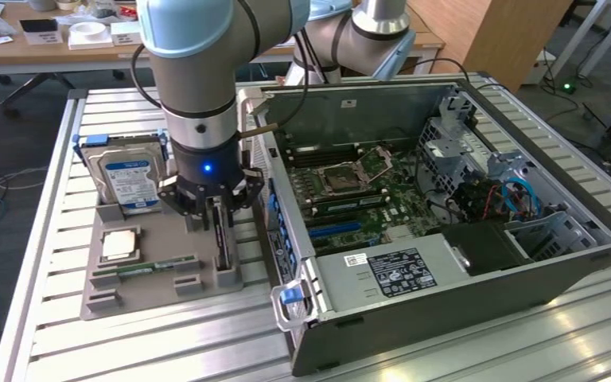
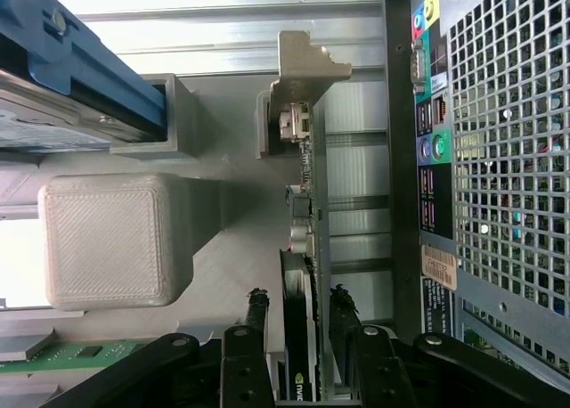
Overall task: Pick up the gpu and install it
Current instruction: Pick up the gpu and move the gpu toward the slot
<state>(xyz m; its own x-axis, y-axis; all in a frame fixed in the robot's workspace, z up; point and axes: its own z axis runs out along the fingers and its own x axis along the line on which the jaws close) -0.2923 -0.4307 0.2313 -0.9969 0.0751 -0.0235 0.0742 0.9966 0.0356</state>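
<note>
End effector [image 1: 219,227]: lowered over the card with its jaws parted and straddling it. A sliver of gap shows on either side, so nothing is gripped.
Gpu [image 1: 222,248]: stands on its long edge in the grey holder tray [image 1: 146,298], left of centre in the exterior view, just beside the open computer case [image 1: 391,103].
Handling: I'd judge it light, stiff and fragile. Best pinched on the flat faces near mid-length, clear of the metal bracket [image 2: 298,69] and the small parts along the board.
Exterior view gives: the whole layout, with the hard drive [image 1: 130,179] at the tray's far end and the motherboard [image 1: 359,191] waiting inside the case.
Wrist view gives: the fingertips [image 2: 256,314] flanking the card, and the bracket sitting against a tray post.
</note>
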